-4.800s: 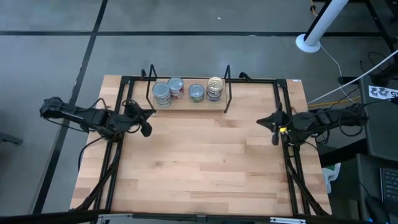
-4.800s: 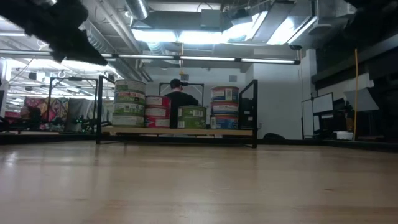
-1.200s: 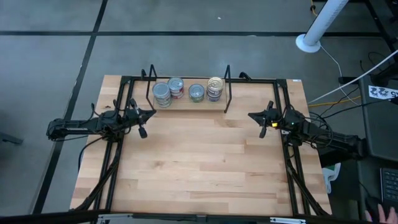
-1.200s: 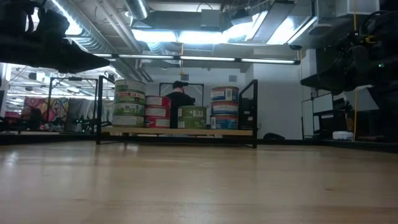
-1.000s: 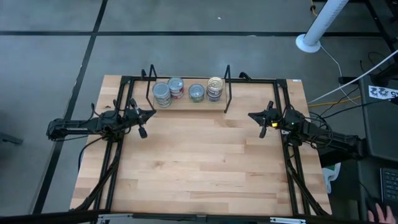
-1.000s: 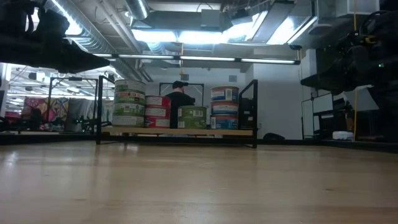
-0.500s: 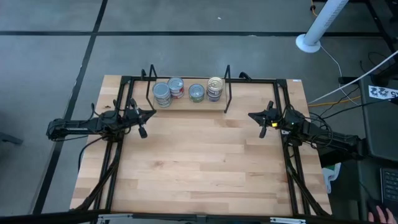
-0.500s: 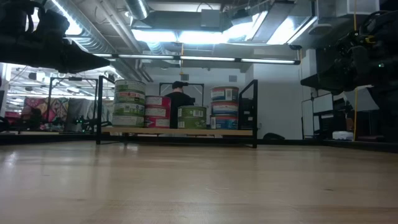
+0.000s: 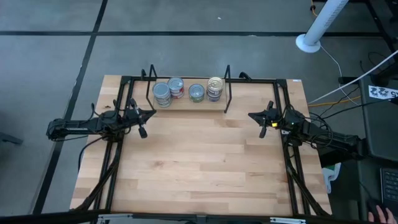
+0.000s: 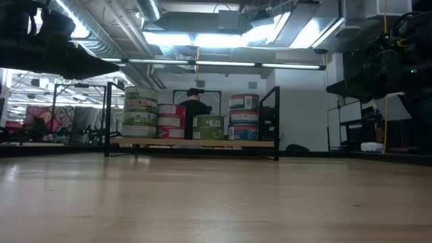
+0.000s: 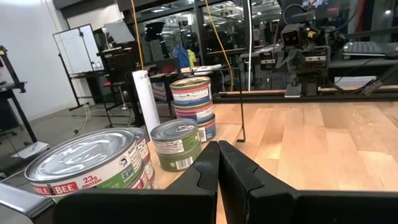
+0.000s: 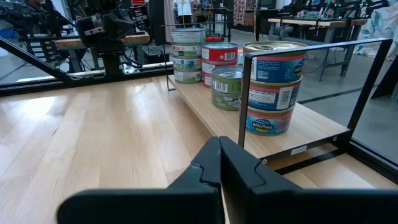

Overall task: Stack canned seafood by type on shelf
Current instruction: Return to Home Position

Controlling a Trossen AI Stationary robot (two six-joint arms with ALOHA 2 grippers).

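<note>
1. Your left gripper hangs above the left side of the tabletop, a little in front of the shelf's left end. Its two fingers are pressed flat together, with nothing between them.
2. Your right gripper hangs above the right side of the tabletop, facing the left one across the boards. Its fingers also meet along their length and carry nothing.
3. The shelf stands at the middle of the tabletop's far edge, close to the left gripper. All the canned seafood in view sits on its wooden base, in four spots side by side.
4. Reading from the left end in the high view:
   - first comes a green-white stack, four cans high;
   - just beside it stands a red stack, three cans high;
   - next is a green stack, two cans high;
   - last is a blue-white stack, three cans high, with a gold-yellow lid on top, next to the right wire upright.
5. Every stack stands upright and squarely aligned.
6. In the low view you can see a person in dark clothing in the room behind the shelf, partly hidden by the cans.
</note>
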